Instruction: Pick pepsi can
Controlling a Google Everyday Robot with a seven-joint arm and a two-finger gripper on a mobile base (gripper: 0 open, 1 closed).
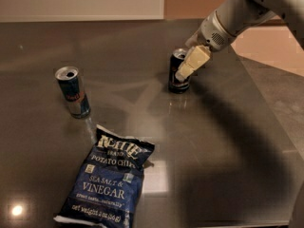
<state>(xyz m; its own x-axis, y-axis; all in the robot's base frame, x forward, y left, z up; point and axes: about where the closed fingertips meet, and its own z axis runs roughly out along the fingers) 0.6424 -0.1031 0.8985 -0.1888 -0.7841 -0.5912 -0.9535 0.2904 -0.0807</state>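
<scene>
The pepsi can (176, 71) is short, dark navy-black with a silver top, and stands upright on the dark table right of centre. My gripper (186, 69) comes down from the upper right on a pale arm. Its cream finger (192, 62) lies across the can's right side and covers part of it. The can stands on the table.
A slimmer blue-and-silver can with a red mark (73, 91) stands upright at the left. A dark blue bag of sea salt and vinegar chips (109, 179) lies flat at the front. The table's right edge (266, 103) runs diagonally at the right.
</scene>
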